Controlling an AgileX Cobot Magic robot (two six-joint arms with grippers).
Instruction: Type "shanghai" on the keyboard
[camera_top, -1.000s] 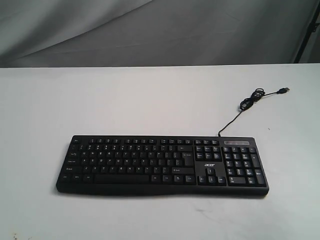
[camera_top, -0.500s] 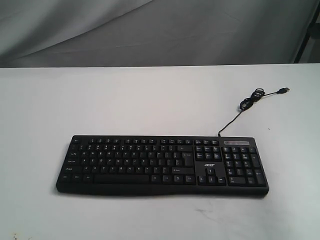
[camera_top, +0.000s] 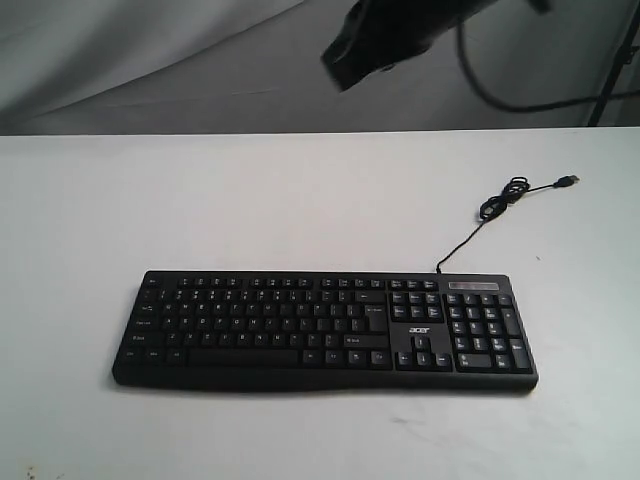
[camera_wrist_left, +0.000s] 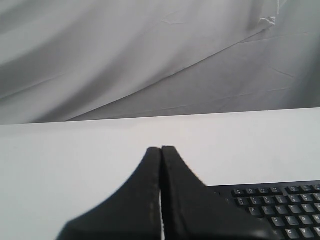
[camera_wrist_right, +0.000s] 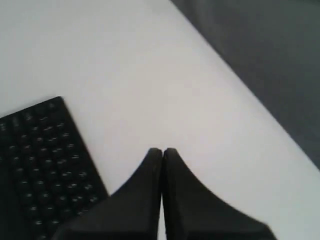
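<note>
Where the keyboard (camera_top: 325, 330) sits: flat on the white table (camera_top: 300, 190), towards the near edge in the exterior view, long side running across, number pad at the right end, no gripper on its keys.
Cable (camera_top: 497, 200): thin and black. It leaves the keyboard's back edge near the number pad, bunches into a small coil on the table behind, and its plug end lies loose.
Left gripper (camera_wrist_left: 161, 150): fingers pressed together tip to tip, nothing between them, over bare table with a corner of the keyboard (camera_wrist_left: 280, 205) close by.
Right gripper (camera_wrist_right: 162, 150): fingers likewise closed tight and empty, over bare table, apart from one end of the keyboard (camera_wrist_right: 40, 160); the picture is soft.
Blurred arm (camera_top: 390, 35): a dark smeared shape high up against the grey backdrop (camera_top: 150, 60), well above the table; it is the right arm.
</note>
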